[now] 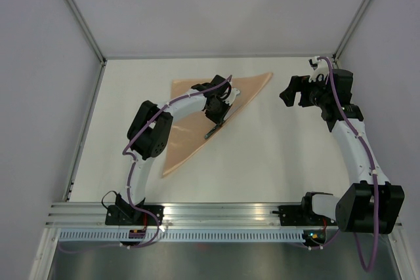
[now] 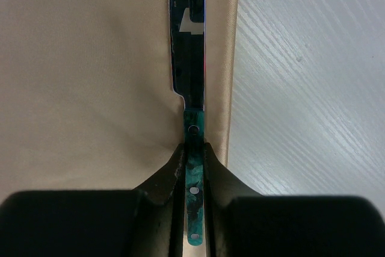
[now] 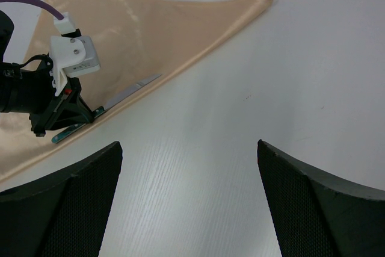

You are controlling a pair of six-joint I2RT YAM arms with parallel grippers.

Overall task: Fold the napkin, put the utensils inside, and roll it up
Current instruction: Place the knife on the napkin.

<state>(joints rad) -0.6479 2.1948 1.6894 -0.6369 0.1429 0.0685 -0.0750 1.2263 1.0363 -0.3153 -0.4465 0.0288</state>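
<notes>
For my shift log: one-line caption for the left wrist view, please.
Left claw grips a green-handled knife along the edge of the folded peach napkin, white table alongside.

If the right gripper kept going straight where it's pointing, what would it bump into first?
Probably the bare white table, just ahead of the open right gripper; nothing lies in between. The napkin and its folded edge, and the knife, lie farther on, though depth is hard to judge.
</notes>
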